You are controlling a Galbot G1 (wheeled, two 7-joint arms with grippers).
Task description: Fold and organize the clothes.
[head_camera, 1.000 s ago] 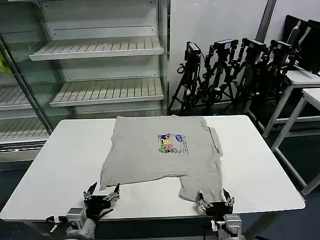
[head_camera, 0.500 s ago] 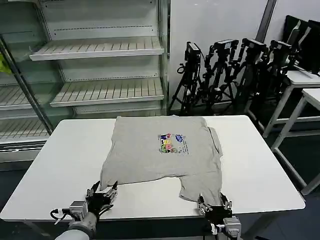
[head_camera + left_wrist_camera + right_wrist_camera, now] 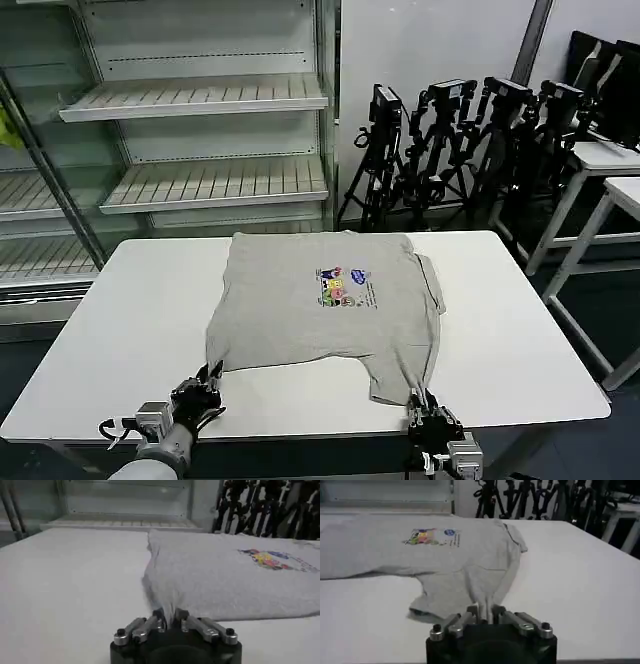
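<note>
While spread print-side up across the middle of the head view, the light grey T-shirt (image 3: 325,305) lies on the white bench (image 3: 110,330), its small multicoloured chest print (image 3: 343,287) just right of centre in the frame. Far hem edge: straight, near the bench's back edge. Near portion: rumpled, with one corner drawn toward the lower left of the frame and a narrower flap drawn toward the lower right. Left pincer (image 3: 205,385), lower left of the head view at the bench's front edge: clenched on the shirt's near-left corner; in the left wrist view (image 3: 169,620) the cloth rises in a ridge and gathers between the closed fingers (image 3: 150,625). Right pincer (image 3: 428,412), lower right of the head view: clenched on the tip of the near-right flap; in the right wrist view (image 3: 486,612) the fabric narrows into a fold pinched between the fingers (image 3: 506,619). Surroundings: open metal shelving (image 3: 195,130) in the upper left of the head view behind the bench; a row of black tripods (image 3: 470,140) in the upper right; a second white table (image 3: 610,175) at the right edge.
</note>
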